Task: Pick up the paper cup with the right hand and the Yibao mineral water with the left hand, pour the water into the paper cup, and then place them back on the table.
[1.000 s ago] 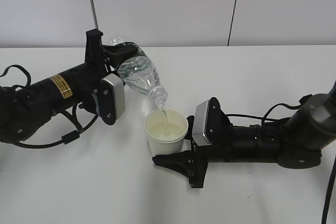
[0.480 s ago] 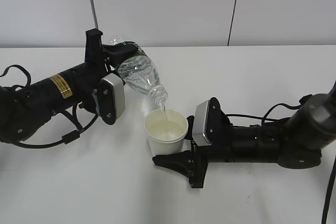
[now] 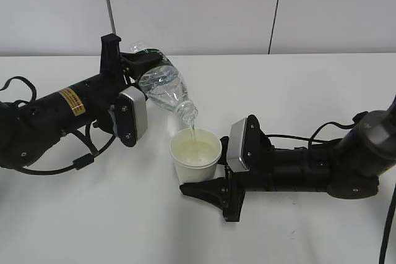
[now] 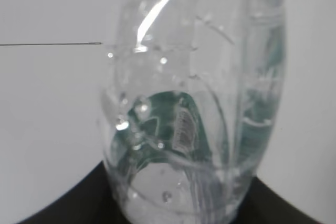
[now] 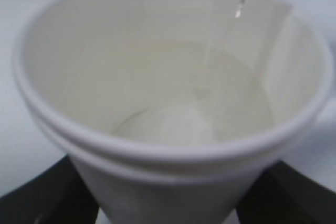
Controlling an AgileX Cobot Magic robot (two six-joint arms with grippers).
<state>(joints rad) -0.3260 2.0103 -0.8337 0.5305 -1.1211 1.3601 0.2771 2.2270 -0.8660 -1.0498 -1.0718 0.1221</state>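
Nearest in the scene, the right claw (image 3: 199,180) lies low on the white table (image 3: 297,91), its black fingers (image 3: 204,191) clamped on the base of the paper cup (image 3: 196,154), which stands upright near the table's middle. The right wrist view adds what the exterior view cannot: the cup (image 5: 168,114) seen from just above its rolled rim, cream inside, with water up to about half its height and a thin stream dropping in at the far right edge (the claw shows there only as dark corners below the cup).

Just beyond and to the left, the Yibao mineral water (image 3: 162,88) is tilted steeply, mouth down over the cup's far rim, with the stream running from its neck. The left claw (image 3: 143,63) grips it around the body; the arm behind carries a yellow sticker (image 3: 72,101). The left wrist view fills with the bottle (image 4: 194,119): clear ribbed plastic, droplets on the inner wall, the dark green label seen through it, and a pale wall (image 3: 198,4) beyond.
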